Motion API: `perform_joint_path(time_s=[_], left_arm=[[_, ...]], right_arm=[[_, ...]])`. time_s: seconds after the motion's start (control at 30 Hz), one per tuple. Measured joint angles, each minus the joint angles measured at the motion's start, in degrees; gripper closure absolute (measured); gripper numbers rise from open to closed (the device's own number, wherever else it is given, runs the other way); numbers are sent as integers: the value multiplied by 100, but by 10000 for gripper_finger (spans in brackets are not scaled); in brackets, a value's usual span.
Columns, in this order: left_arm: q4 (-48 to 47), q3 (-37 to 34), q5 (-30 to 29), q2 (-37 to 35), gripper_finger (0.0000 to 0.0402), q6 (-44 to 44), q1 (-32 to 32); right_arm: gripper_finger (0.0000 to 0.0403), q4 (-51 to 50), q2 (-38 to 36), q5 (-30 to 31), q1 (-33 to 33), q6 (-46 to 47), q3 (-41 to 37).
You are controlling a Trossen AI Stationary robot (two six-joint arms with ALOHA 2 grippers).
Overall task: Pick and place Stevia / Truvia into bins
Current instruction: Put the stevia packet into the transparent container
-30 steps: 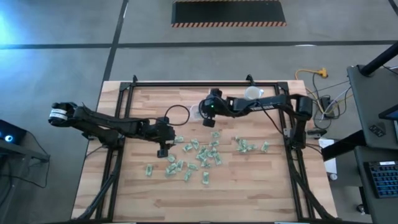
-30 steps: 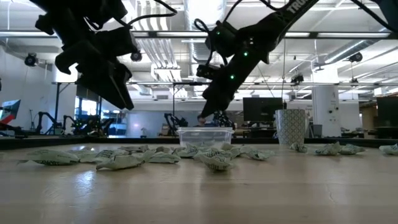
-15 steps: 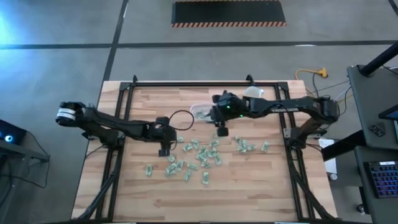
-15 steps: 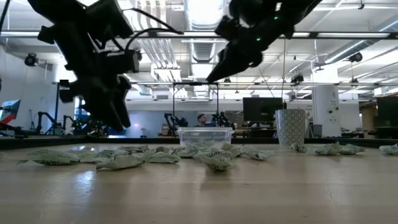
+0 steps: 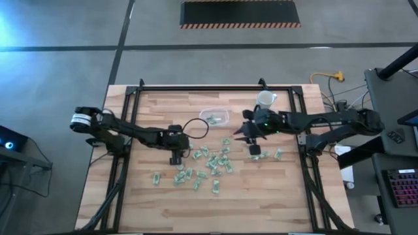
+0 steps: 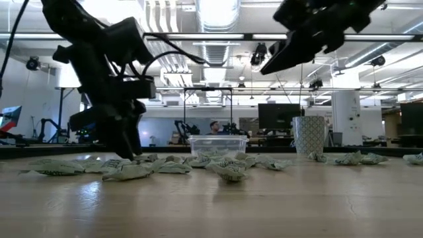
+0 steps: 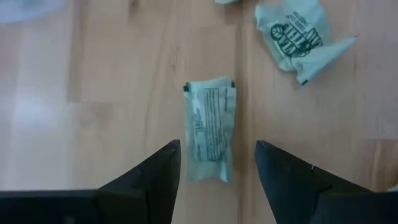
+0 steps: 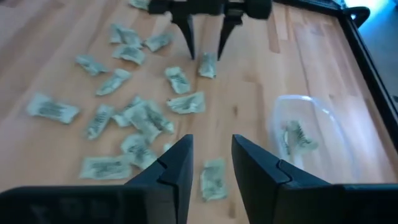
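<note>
Many light green and white Stevia packets (image 5: 210, 163) lie scattered flat on the wooden table. My left gripper (image 7: 216, 146) is open and low over the table (image 6: 125, 142). Its fingers stand on either side of one packet (image 7: 210, 127) without touching it. My right gripper (image 8: 211, 146) is open and empty. It is raised (image 6: 274, 63) over the packets toward the table's right (image 5: 253, 149). The clear bin (image 5: 214, 117) stands on the table at the far middle, with a packet (image 8: 298, 135) inside.
A white cup (image 5: 266, 98) stands on the table beyond the right arm, also seen in the low view (image 6: 308, 134). A black cable loop (image 5: 191, 125) lies near the left gripper. A few packets (image 5: 264, 155) lie apart on the right. Bare wood lies along the near edge (image 5: 215, 209).
My right gripper has left the space over the clear bin, moving toward the table's right and near edge and rising. My left gripper has shifted slightly toward the right and come down close to the table over one packet.
</note>
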Motion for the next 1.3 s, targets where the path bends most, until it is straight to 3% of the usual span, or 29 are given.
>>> perform_joint_path(time_s=[0.2,0.53,0.7,0.9,1.13,1.3], left_arm=[[8,105,111,106,241,-31,85],[6,114,431,107,392,-33,168],[-1,177,349,73,400,-30,168],[178,578,-359,-92,401,385,168],[1773,813,-689,-45,401,1809,440],[2330,1100,-704,181,401,2109,1000]], right_arm=[[314,-24,-660,53,182,302,-442],[332,15,-1269,58,419,902,-1117],[335,17,-1328,55,481,994,-1318],[335,44,-1306,60,478,1036,-1234],[337,99,-1283,60,478,1019,-1213],[337,94,-1272,60,478,1060,-1215]])
